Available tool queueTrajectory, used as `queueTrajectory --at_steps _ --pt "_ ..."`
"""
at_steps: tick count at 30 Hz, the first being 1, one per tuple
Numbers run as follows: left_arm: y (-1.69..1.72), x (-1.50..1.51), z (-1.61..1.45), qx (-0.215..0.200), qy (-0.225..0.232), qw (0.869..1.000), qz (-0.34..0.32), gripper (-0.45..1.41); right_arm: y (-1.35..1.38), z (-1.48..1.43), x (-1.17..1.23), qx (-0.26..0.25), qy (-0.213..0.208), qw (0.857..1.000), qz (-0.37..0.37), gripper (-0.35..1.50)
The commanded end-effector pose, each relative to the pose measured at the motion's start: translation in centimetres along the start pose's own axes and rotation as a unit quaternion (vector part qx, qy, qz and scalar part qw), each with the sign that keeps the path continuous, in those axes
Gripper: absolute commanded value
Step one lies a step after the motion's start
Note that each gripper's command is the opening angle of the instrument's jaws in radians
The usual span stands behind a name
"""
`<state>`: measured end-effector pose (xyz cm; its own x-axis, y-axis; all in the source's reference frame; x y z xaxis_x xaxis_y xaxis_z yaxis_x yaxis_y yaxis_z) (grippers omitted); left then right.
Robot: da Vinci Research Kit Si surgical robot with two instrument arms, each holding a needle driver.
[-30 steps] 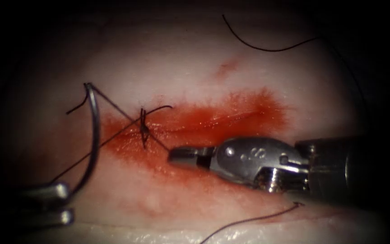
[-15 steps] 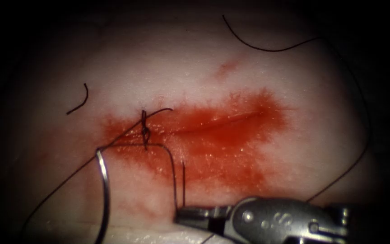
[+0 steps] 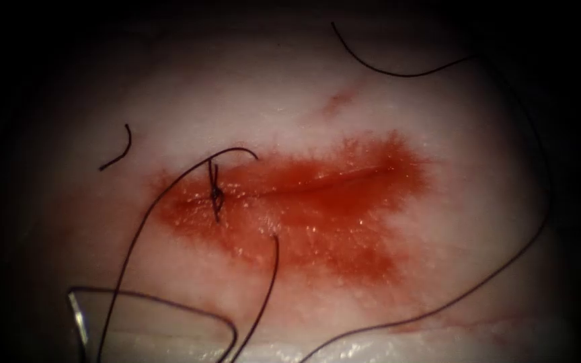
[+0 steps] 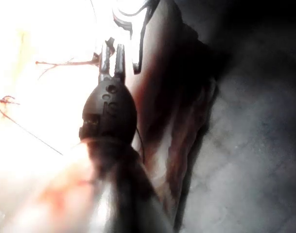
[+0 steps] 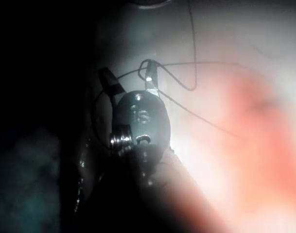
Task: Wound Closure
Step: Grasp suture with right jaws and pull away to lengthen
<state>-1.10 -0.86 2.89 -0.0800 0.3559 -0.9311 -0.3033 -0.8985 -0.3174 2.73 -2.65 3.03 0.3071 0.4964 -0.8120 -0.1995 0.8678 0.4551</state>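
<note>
Right tool (image 5: 129,77) spread open, gripping nothing; left tool (image 4: 113,52) near needle, hold impossible to tell.
Curved needle (image 3: 77,319) out of tissue (image 3: 438,269), low and left of cut (image 3: 344,176); dark thread (image 3: 136,235) looping past knot (image 3: 216,193), red fluid (image 3: 344,228) around.

Tissue (image 3: 250,94): pale slab, lit at the centre.
Cut (image 3: 331,178): thin line running left to right, rising slightly to the right, edges together.
Red fluid (image 3: 344,222): broad stain around and below the cut.
Knot (image 3: 215,195): dark, upright, tied across the cut's left end.
Thread (image 3: 136,235): dark; arcs from above the knot down to the left; a second strand comes out of the tissue below the cut and runs down out of view.
Needle (image 3: 77,321): a short shiny stretch at lower left, left of the cut, not in the tissue.
Thread scrap (image 3: 119,158): short, curved, loose, upper left of the knot.
</note>
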Motion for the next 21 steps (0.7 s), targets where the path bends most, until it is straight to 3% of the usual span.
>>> queueTrajectory --at_steps 1,4,9,14,21 --pt "-0.16 -0.02 -0.01 0.021 -0.002 1.0 0.01 -0.45 0.23 0.01 -0.07 -0.014 -0.007 0.999 -0.03 1.21" --pt "-0.37 0.02 -0.09 0.041 -0.003 0.999 0.013 -0.45 0.42 -0.08 -0.09 -0.022 -0.014 0.999 -0.047 1.21" --pt "-0.94 0.09 -0.29 0.114 -0.016 0.993 0.026 -0.45 0.82 -0.08 -0.17 -0.042 -0.029 0.994 -0.095 1.16" --pt "-1.09 0.11 -0.27 0.123 -0.014 0.992 0.023 -0.45 0.97 0.03 -0.26 -0.053 -0.034 0.991 -0.115 1.15" --pt "-1.34 -0.07 -0.19 0.13 -0.02 0.991 0.026 -0.45 1.37 0.19 -0.63 -0.07 -0.056 0.987 -0.134 1.09"
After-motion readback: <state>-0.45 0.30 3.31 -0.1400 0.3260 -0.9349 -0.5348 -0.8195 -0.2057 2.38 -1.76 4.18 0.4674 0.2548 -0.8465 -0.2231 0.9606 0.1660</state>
